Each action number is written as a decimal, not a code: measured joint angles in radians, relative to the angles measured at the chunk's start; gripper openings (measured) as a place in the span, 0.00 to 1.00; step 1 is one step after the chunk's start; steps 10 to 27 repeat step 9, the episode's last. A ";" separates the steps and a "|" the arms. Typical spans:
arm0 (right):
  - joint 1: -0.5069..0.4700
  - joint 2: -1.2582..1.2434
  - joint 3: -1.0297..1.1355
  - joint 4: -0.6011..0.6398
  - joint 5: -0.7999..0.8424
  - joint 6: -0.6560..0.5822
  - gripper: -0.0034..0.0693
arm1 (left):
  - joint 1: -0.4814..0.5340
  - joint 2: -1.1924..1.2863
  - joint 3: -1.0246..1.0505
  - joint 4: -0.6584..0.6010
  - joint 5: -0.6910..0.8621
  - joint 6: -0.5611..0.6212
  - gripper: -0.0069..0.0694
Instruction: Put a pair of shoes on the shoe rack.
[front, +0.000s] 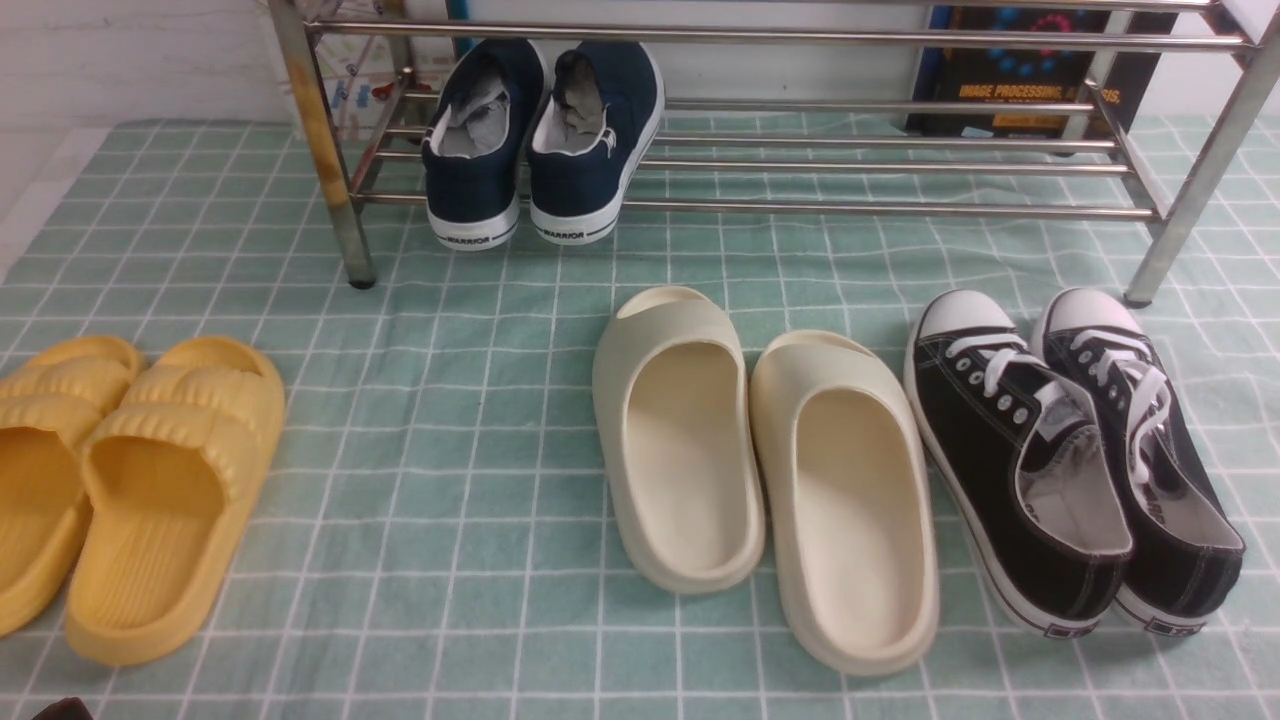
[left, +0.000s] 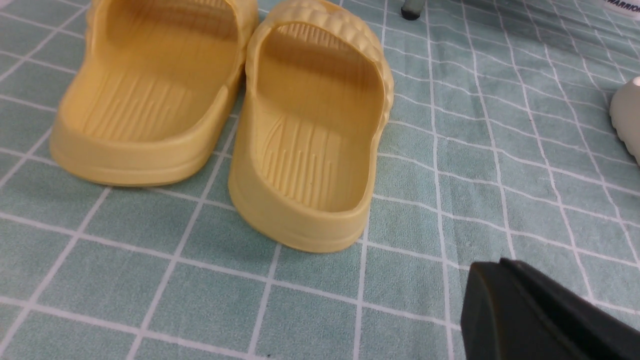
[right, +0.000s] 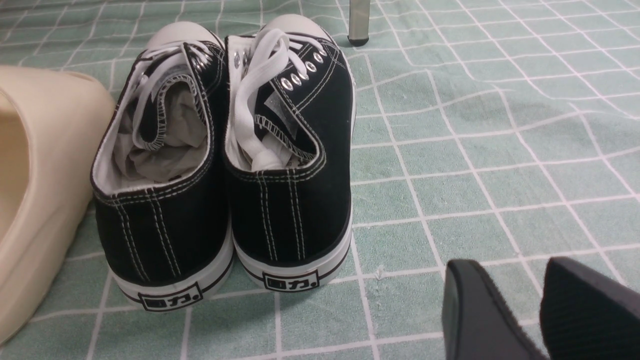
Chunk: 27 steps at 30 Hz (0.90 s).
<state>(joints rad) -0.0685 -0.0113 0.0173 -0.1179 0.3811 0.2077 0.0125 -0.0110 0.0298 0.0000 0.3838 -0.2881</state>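
The pair of shoes, two navy-blue slip-ons (front: 540, 140) with white soles and "WARRIOR" on the heels, stands side by side on the lower bars of the chrome shoe rack (front: 850, 208), at its left end, heels toward me. Neither gripper touches them. In the left wrist view my left gripper (left: 502, 266) hangs shut and empty over the cloth, just in front and to the right of the yellow slides (left: 300, 130). My right gripper (right: 515, 266) is open with only cloth between its fingers, in front and to the right of the black lace-up sneakers (right: 225, 165). Only a bit of my left gripper shows in the front view, at the bottom left.
On the green checked cloth (front: 450, 500) in front of the rack lie yellow slides (front: 130, 480) at left, cream slides (front: 760, 470) in the middle and black lace-ups (front: 1070, 450) at right. The rack's legs (front: 345, 230) stand on the cloth. A dark book (front: 1030, 70) leans behind the rack.
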 joint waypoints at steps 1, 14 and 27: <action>0.000 0.000 0.000 0.000 0.000 0.000 0.38 | 0.000 0.000 0.000 0.000 0.000 0.000 0.07; 0.000 0.000 0.000 0.000 0.000 0.000 0.38 | 0.000 0.000 0.000 0.000 0.000 0.000 0.08; 0.000 0.000 0.000 0.000 0.000 0.000 0.38 | 0.000 0.000 0.000 0.000 0.000 0.000 0.08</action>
